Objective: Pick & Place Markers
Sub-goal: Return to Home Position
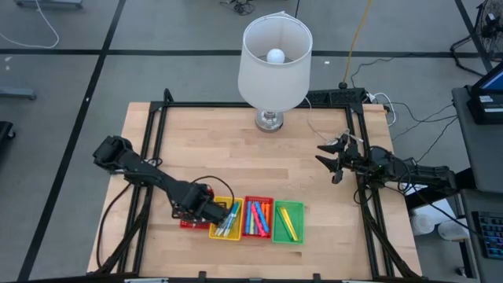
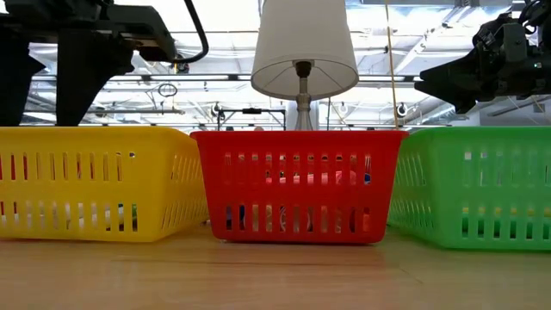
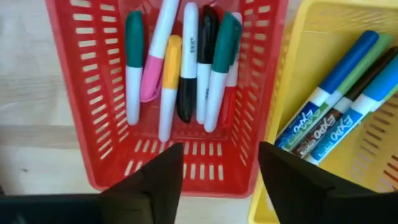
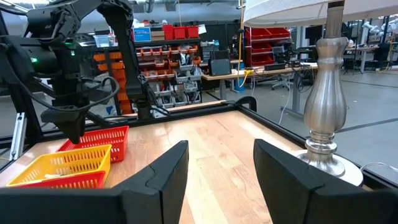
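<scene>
Four mesh trays are lined up side by side near the front edge of the table (image 1: 220,149): a left red tray (image 3: 81,93), a yellow tray (image 3: 323,25) touching it, a second red tray (image 1: 257,199) and a green tray (image 1: 298,229). A cluster of markers (image 3: 186,62) is laid lengthwise in the left red tray, most of them white-bodied with caps in green, pink, yellow, black and red. Four larger whiteboard markers (image 3: 339,99), capped in blue, green and brown, are leaned diagonally in the yellow tray. Pink, blue and orange markers (image 1: 257,218) are seen in the second red tray, and yellow ones (image 1: 285,224) in the green tray. The left gripper (image 3: 221,155) is held above the left red tray, over the tray's near end wall and just beside the yellow tray; its fingers are spread apart and nothing is held between them. The right gripper (image 4: 221,155) is raised over bare wood on the right side of the table, near the base of the lamp (image 1: 273,55) and well apart from the trays; its fingers are likewise parted and empty. No marker is seen lying on the bare tabletop.
</scene>
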Controlling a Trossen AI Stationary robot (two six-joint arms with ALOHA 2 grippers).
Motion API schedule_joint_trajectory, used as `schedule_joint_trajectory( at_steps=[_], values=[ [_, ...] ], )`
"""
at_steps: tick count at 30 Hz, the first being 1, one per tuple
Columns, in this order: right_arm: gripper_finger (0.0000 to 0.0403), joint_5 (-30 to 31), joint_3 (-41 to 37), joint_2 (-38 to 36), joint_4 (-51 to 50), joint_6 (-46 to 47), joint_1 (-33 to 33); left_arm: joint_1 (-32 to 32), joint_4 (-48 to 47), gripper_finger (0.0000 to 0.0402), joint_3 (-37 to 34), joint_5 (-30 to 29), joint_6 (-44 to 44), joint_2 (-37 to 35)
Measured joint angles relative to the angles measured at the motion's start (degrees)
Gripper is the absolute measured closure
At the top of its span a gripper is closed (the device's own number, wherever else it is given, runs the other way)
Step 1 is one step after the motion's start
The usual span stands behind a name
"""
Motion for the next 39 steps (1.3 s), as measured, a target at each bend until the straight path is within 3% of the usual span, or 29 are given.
schedule_joint_trajectory(
  at_steps=[10, 13, 14, 19, 21, 24, 26, 30, 33, 36, 39],
  values=[
    [0.0234, 0.02, 0.00, 0.00, 0.00, -0.01, 0.00, -0.02, 1.54, 0.0172, 0.02, -0.09, 0.49, -0.02],
    [0.0234, 0.02, 0.02, 0.00, 0.00, 0.00, 0.01, 0.37, 2.70, 0.0172, 0.04, -2.26, 5.96, -0.18],
    [0.0234, 0.00, 0.02, 0.00, 0.00, 0.00, 0.02, 0.12, 3.87, 0.0172, 0.04, -6.82, 9.83, -0.57],
    [0.0234, 0.02, 0.01, 0.00, 0.00, 0.00, 0.01, -1.73, 20.85, 0.0172, 0.07, -42.51, 39.23, -4.19],
    [0.0234, 0.02, 0.00, 0.00, 0.00, 0.00, 0.02, -1.29, 27.45, 0.0172, 0.07, -51.80, 51.95, -7.30],
    [0.0234, 0.01, 0.01, 0.00, 0.00, 0.00, 0.01, 0.06, 38.88, 0.0172, -0.91, -59.52, 69.87, -11.65],
    [0.0234, 0.01, 0.02, 0.00, 0.06, -0.02, 0.02, 2.76, 50.91, 0.0172, -4.01, -58.57, 80.44, -13.46],
    [0.0234, 0.01, 0.00, 0.02, -0.01, 0.00, 0.02, 12.79, 79.70, 0.0172, -17.03, -37.33, 92.89, -13.23],
    [0.0234, 0.01, 0.00, 0.01, 0.02, 0.00, 0.02, 18.45, 100.22, 0.0172, -28.33, -27.30, 96.56, -10.15],
    [0.0234, 0.01, 0.02, 0.00, -0.04, 0.00, 0.01, 19.58, 114.14, 0.0172, -37.56, -27.68, 102.14, -11.96],
    [0.0234, 0.02, 0.02, 0.02, 0.18, 0.00, 0.00, 18.59, 116.86, 0.0172, -48.02, -32.74, 105.25, -21.72]
  ],
)
